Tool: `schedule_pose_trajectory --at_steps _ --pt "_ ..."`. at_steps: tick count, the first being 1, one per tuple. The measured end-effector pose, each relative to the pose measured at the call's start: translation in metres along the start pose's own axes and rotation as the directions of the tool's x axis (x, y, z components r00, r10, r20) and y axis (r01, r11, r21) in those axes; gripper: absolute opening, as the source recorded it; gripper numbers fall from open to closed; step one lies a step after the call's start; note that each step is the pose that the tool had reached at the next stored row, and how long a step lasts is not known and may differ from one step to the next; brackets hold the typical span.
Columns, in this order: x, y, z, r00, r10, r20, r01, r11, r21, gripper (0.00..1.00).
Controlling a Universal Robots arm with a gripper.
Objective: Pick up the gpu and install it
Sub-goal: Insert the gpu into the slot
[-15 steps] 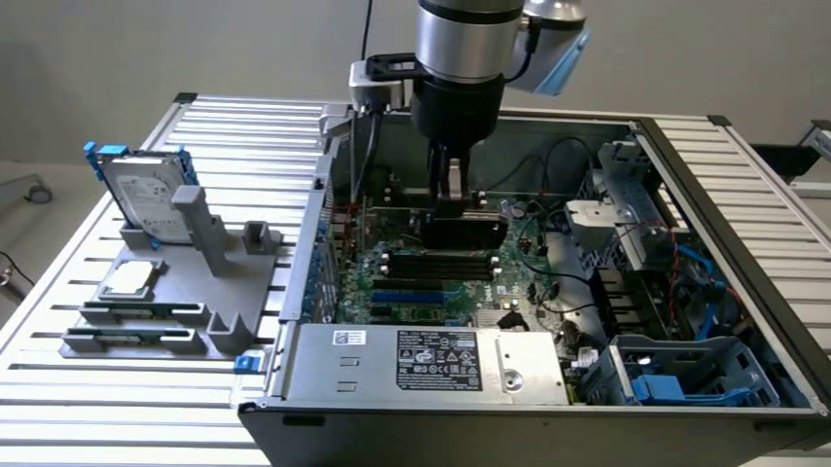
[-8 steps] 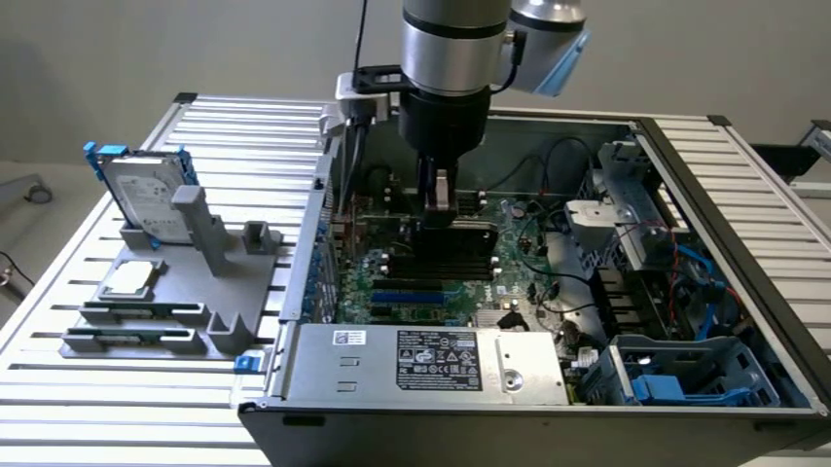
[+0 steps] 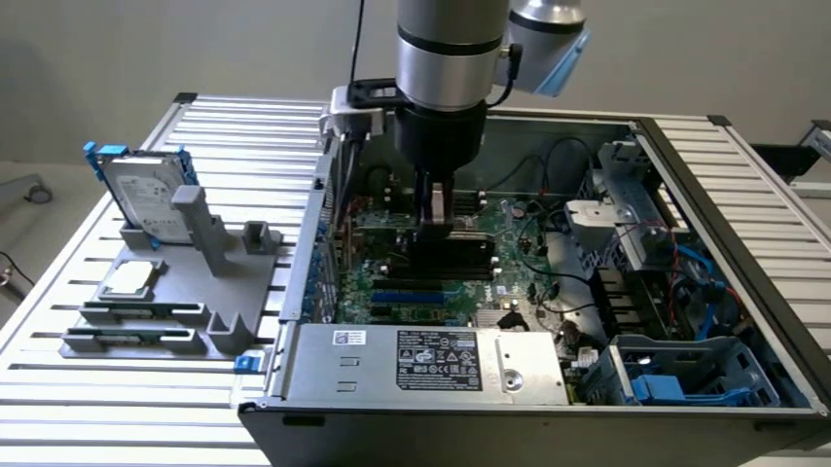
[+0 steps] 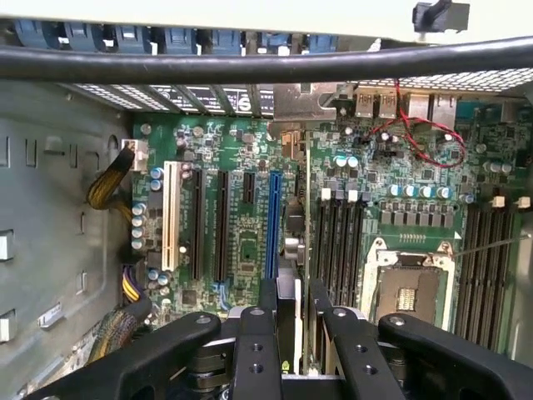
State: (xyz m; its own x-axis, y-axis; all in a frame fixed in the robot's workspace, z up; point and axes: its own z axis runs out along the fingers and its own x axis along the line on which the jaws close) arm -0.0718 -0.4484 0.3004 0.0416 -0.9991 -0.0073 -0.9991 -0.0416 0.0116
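Note:
The gpu (image 3: 454, 259) hangs upright inside the open computer case (image 3: 727, 243), its black cooler facing the exterior camera, low over the green motherboard (image 3: 520, 292). My gripper (image 3: 437, 222) reaches down from above and is shut on the card's top edge. In the wrist view the gpu (image 4: 289, 250) shows edge-on between my black fingers (image 4: 254, 350). It stands just beside the long blue slot (image 4: 273, 225), between that slot and the memory slots (image 4: 337, 242). I cannot tell whether its lower edge touches a slot.
A silver hard drive with blue rails (image 3: 143, 195) and a small square CPU chip (image 3: 130, 279) rest on a grey fixture (image 3: 195, 321) at the exterior view's left. The power supply (image 3: 429, 360), loose cables (image 3: 571, 282) and a blue drive cage (image 3: 675, 375) crowd the case.

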Motion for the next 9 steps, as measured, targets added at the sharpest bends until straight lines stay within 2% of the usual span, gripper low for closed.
schedule_pose_trajectory --at_steps 5,9 --pt "0.0038 0.0062 0.0084 1.0 0.001 -0.0001 -0.001 1.0 -0.0001 0.26" --pt "0.0049 0.0074 0.0097 1.0 0.001 -0.0001 -0.001 1.0 -0.0001 0.26"
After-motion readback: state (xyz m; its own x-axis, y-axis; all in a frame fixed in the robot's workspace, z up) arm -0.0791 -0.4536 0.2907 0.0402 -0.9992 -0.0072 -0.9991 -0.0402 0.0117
